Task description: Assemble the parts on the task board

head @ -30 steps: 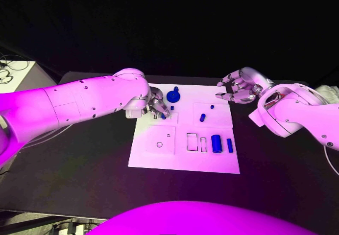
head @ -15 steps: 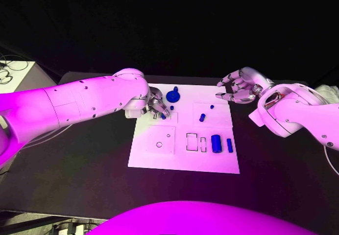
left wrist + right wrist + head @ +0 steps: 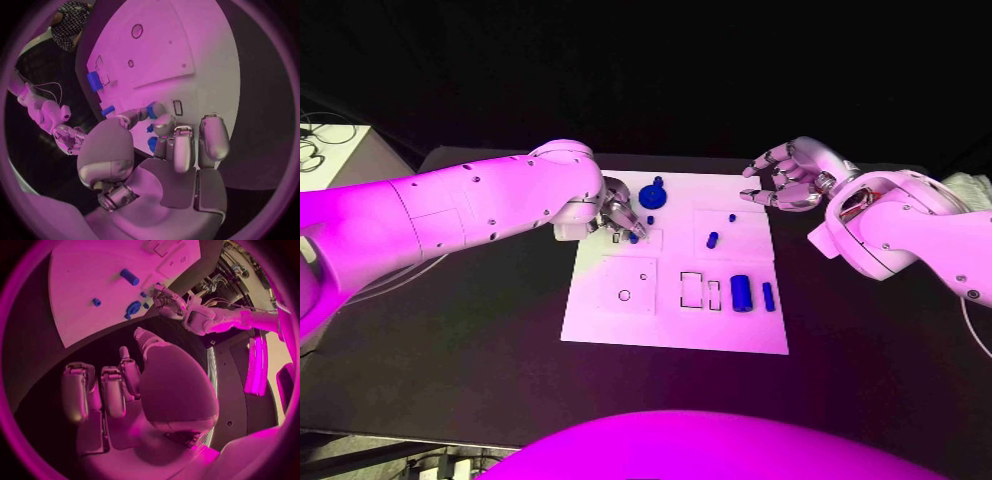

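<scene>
L hand [image 3: 620, 215] sits at the task board [image 3: 661, 320] far-left edge, fingertips pinching a small blue part [image 3: 633, 237]. R hand [image 3: 788, 178] hovers off board's far-right corner, fingers curled, holding nothing. Board's near half mostly bare.

Dim surroundings, glare on white arms

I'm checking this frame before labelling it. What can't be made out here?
- Head view: whether the left hand pinches the small blue part at its fingertips; the fingers cover it.
- Left wrist view: that part is mostly hidden behind the fingers.
- Head view: the shape of the outlined slots on the task board is too small to tell.
</scene>
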Available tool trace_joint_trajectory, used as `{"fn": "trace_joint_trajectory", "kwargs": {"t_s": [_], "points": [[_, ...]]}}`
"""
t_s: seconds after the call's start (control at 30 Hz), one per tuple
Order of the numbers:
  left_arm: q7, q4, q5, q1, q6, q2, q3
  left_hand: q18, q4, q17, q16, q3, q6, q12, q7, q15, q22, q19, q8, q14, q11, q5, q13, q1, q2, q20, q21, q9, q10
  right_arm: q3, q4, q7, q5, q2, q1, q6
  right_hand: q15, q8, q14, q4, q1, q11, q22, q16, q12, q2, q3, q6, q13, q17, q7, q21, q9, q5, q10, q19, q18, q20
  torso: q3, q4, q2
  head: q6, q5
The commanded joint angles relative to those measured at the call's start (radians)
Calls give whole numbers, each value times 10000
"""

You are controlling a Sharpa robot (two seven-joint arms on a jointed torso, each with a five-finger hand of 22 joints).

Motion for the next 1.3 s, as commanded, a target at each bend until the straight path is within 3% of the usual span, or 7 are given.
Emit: {"fn": "trace_joint_trajectory", "kwargs": {"t_s": [0.03,0.23,0.37,0.63,0.9,1.03,1.3], "points": [[7,-54,-230,-67,180,29,-40,-108,80,2632,36,-202,59,-4,36,-69,9,70,-53,1057,33,-87,7,-32,-54,-31,-46,-19,-29,3,6,39,-23,-4,-3,88,45,8,951,-10,13,-28,1413,-66,-48,-56,70,85,653,2246,2,-64,-8,57,-71,413,-3,48,3,7,5,2,-18],[14,-83,-335,-67,140,26,-38,-107,348,2632,36,-637,79,-9,30,-72,5,72,-84,1057,31,-350,5,74,-76,-34,-60,-25,-35,3,2,38,-21,-6,-3,95,45,8,944,3,1,-27,1393,-80,-56,-59,79,84,645,2221,2,-88,-11,56,-77,402,3,48,1,6,-7,2,-22],[16,-92,-382,-67,135,17,-37,-109,716,2632,36,-1061,98,-11,33,-68,18,80,-127,1057,35,-1153,9,333,-44,-31,-70,-33,-37,3,1,39,-16,-9,-3,98,45,7,946,10,-7,-27,1386,-77,-56,-62,81,83,644,2227,2,-96,-13,54,-77,399,5,47,2,11,-7,2,-34],[20,-47,-425,-69,148,-36,-36,-110,856,2632,36,-1216,111,-9,36,-65,27,85,-132,1057,38,-1369,11,421,-85,-29,-72,-29,-34,3,-3,45,-4,-14,-4,102,45,7,946,10,-7,-27,1386,-77,-56,-62,81,83,644,2227,2,-96,-13,54,-77,399,5,47,-2,9,-3,2,-34],[31,56,-482,-69,104,-132,-27,-107,1473,2632,36,-1819,154,-7,39,-57,28,84,-134,1057,43,-2702,11,712,-153,-20,-93,-5,-28,2,-9,51,4,-19,-9,104,45,6,941,23,-22,-27,1380,-87,-58,-68,82,81,641,2210,2,-104,-15,52,-78,395,7,47,-4,6,-5,2,-39],[38,148,-540,-70,35,-200,-14,-106,1523,2632,36,-2086,159,-10,43,-56,32,86,-146,1057,46,-3143,5,613,-90,-18,-99,-3,-32,2,-15,55,11,-25,-15,102,45,6,941,23,-22,-27,1380,-87,-58,-68,82,81,641,2210,2,-104,-15,52,-78,395,7,47,-2,2,0,2,-38],[52,376,-603,-69,-110,-360,210,-106,1533,2632,36,-2427,168,-5,41,-55,45,92,-150,1057,46,-3773,10,471,23,-17,-102,6,-28,2,-28,66,34,-39,-33,111,45,5,940,32,-33,-27,1383,-89,-56,-71,83,79,641,2209,3,-101,-17,50,-76,397,6,47,3,12,-11,2,-42]]}}
